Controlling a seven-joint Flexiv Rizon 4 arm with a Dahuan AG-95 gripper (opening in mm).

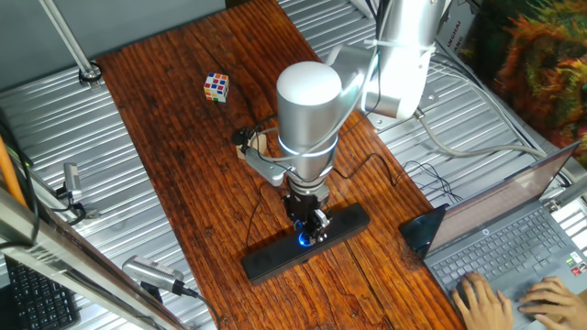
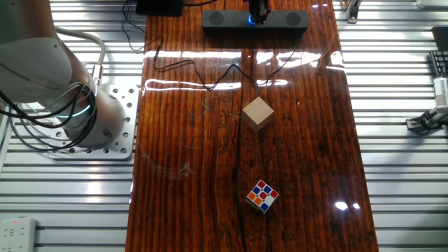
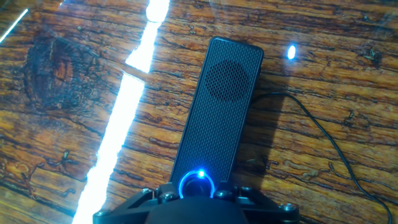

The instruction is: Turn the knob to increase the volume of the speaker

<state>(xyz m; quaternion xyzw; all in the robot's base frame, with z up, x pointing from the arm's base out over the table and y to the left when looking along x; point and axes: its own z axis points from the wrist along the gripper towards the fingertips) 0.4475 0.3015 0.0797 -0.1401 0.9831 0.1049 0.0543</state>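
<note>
One arm reaches down over the wooden table [image 1: 183, 137], its gripper [image 1: 309, 225] set on the speaker [image 1: 266, 261], which lies near the table's edge by the laptop [image 1: 514, 238]. The fingers sit right at the glowing blue knob [image 3: 198, 185] at the middle of the bar, yet whether they clench it cannot be told; the hand view shows only the blue ring just ahead of the gripper body. A thin black cable [image 3: 323, 134] trails away from the speaker. Farther off rest a wooden cube [image 2: 257, 113] and a puzzle cube [image 2: 262, 197], well apart.
</note>
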